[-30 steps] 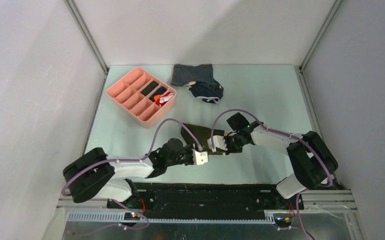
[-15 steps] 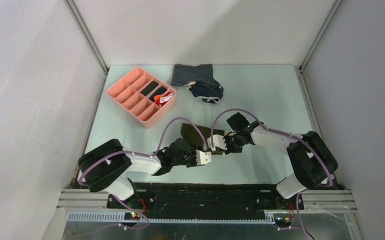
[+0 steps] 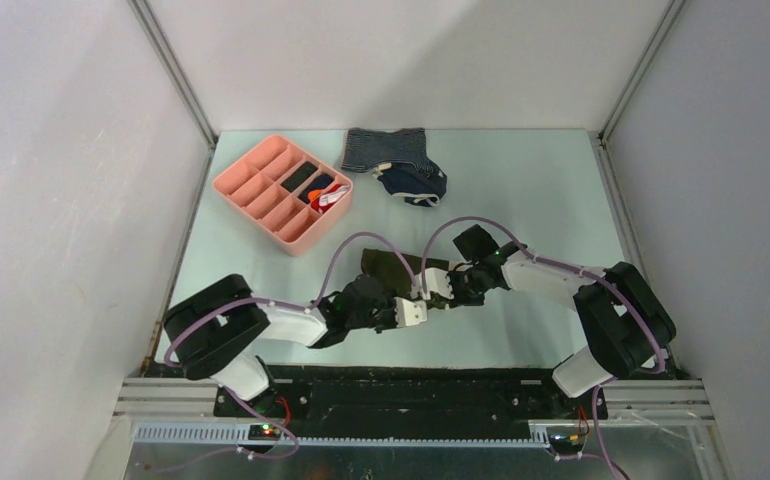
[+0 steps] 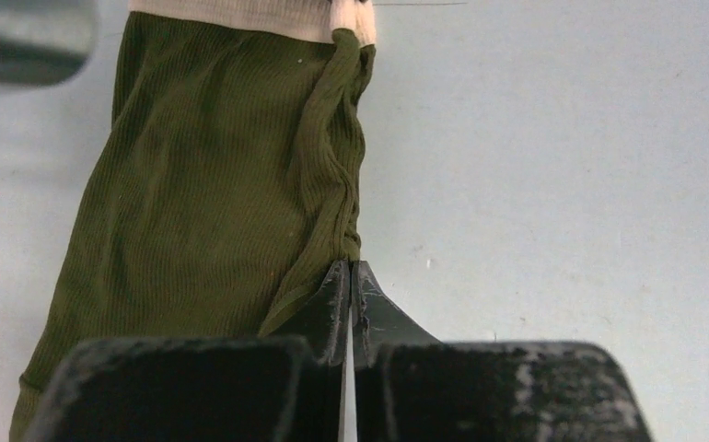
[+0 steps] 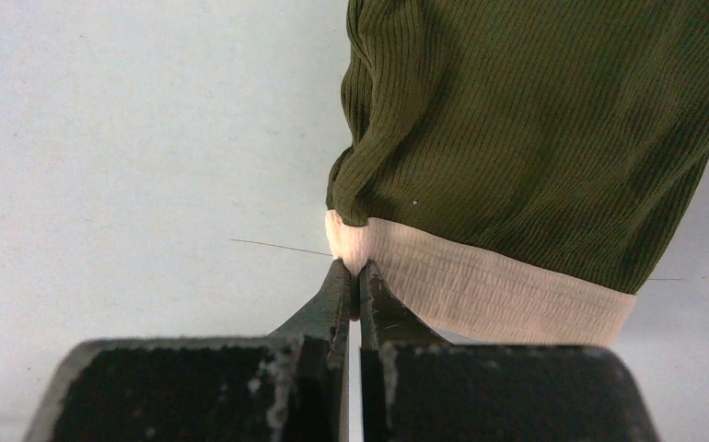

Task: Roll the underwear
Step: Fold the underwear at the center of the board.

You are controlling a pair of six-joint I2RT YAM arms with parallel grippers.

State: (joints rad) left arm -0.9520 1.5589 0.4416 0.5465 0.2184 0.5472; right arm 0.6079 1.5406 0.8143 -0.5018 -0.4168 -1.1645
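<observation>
Leftward at the near edge, the left arm has swung in toward the middle of the desk [image 3: 521,190] since the earlier view, and the left jaws, then parted, are now pressed together. In the left wrist view their tips meet on the long side edge of the underwear [image 4: 213,184], right at the foot of a rumpled side seam, so they appear to pinch a thin fold of cloth. The right jaws are likewise closed, their tips nipped on one corner of the cream waistband [image 5: 480,281].

From above, the olive garment lies flat on the desk just beyond both wrists, near the centre and slightly left, well apart from the pink divided tray [image 3: 281,190] and from the striped garment [image 3: 386,148] and navy garment [image 3: 416,183] at the far side.

Its long axis runs from the leg end to the waistband, and the right jaws meet that band at one corner. So the two arms face each other along the cloth, both touching the same long side, neither nearer than the other. A roll would likely have to travel along that axis, one end turned over toward the other.

No brand, label or writing can be read on the cloth or tray
</observation>
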